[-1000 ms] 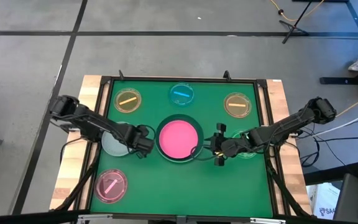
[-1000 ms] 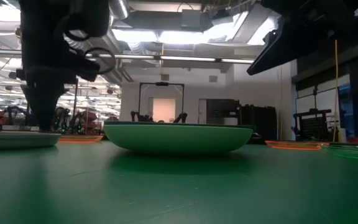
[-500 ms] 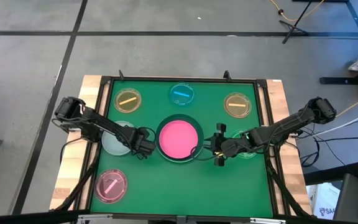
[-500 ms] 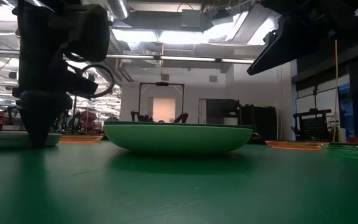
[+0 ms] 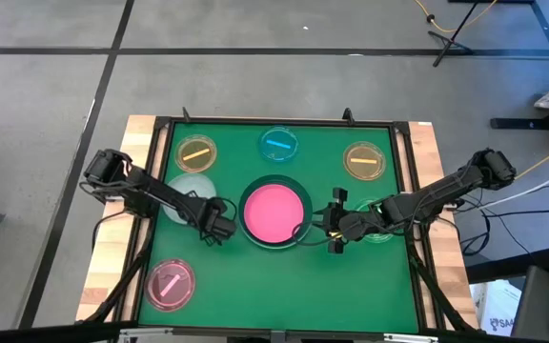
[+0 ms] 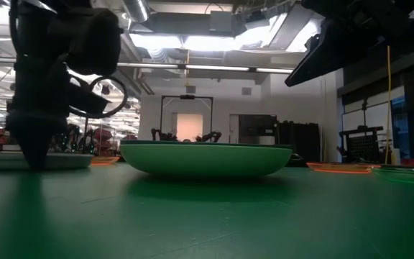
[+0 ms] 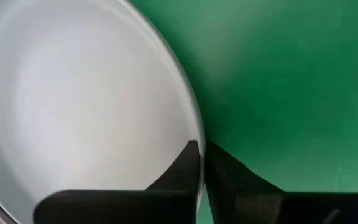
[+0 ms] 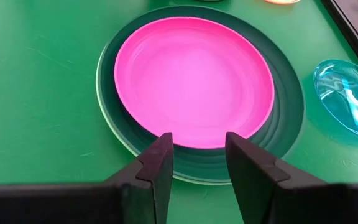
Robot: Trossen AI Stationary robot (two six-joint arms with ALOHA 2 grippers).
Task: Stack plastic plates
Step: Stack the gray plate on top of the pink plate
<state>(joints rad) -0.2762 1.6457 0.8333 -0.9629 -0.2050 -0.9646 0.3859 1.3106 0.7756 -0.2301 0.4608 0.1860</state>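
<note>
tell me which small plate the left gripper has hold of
The grey plate, left of the pink plate stack. The left gripper pinches its rim in the left wrist view; the orange, blue, brown and pink small plates lie untouched.

green table (image 5: 236, 276), plates (image 5: 276, 144) scattered

A green mat (image 5: 284, 272) covers the bench (image 5: 429, 145), whose wooden edges show at both sides; grey floor (image 5: 255, 76) surrounds it; a stand's legs (image 5: 456, 33) rest beyond the far right corner.
</note>
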